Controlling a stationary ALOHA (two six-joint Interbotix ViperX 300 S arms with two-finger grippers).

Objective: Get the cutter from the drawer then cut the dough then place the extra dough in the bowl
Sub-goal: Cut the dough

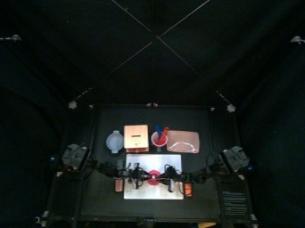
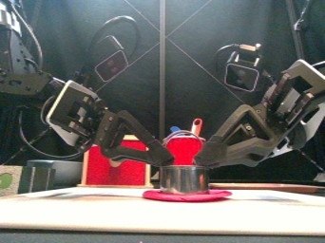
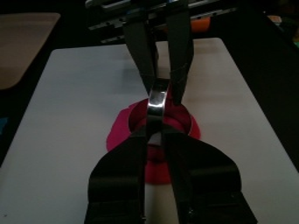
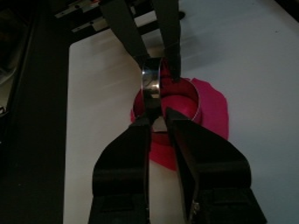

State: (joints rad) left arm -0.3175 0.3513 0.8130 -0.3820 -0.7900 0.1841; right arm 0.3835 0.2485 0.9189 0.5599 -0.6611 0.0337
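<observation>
Black curtains hang all around a small black surface. On it lies a white board. Flat red dough sits in the middle of the board, and the round metal cutter stands right on top of the dough. That is the spot where it has to press down to cut.

Both arms lean in over the board. The left hand and the right hand each look closed tight on the cutter, one on each side. I think two hands hold it so it stays straight and does not slide.

Behind the board wait the wooden box and the bowl. The bowl is close by, ready for the extra dough.
</observation>
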